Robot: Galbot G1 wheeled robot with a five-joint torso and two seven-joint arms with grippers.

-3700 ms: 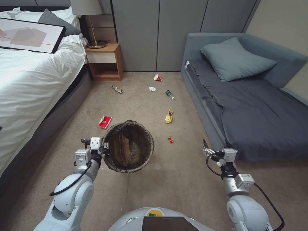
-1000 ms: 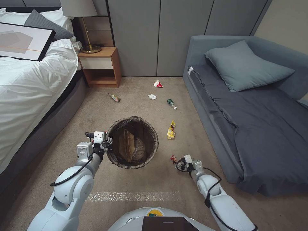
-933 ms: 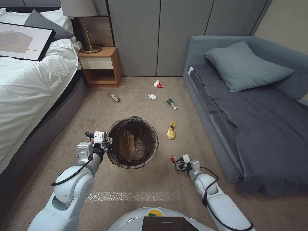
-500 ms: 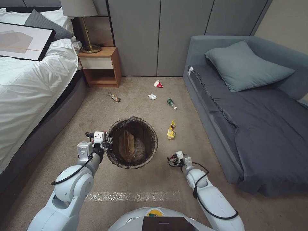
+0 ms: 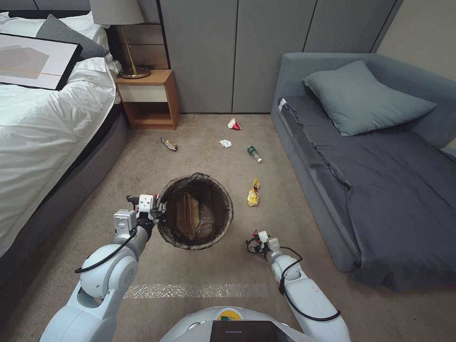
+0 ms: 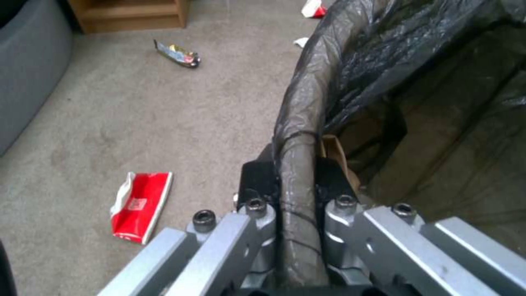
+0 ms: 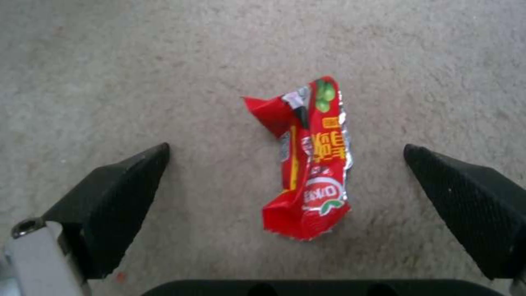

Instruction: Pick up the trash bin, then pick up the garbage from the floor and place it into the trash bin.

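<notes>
One claw (image 7: 285, 172) has come over the red wrapper (image 7: 307, 164).

One bag-lined round trash bin (image 5: 195, 211). Floor litter: two red-and-white packets (image 5: 233, 124) (image 6: 139, 205), one yellow wrapper (image 5: 253, 194), one green bottle (image 5: 254, 153), one white tissue (image 5: 225, 143), one small red wrapper (image 7: 310, 160).
</notes>
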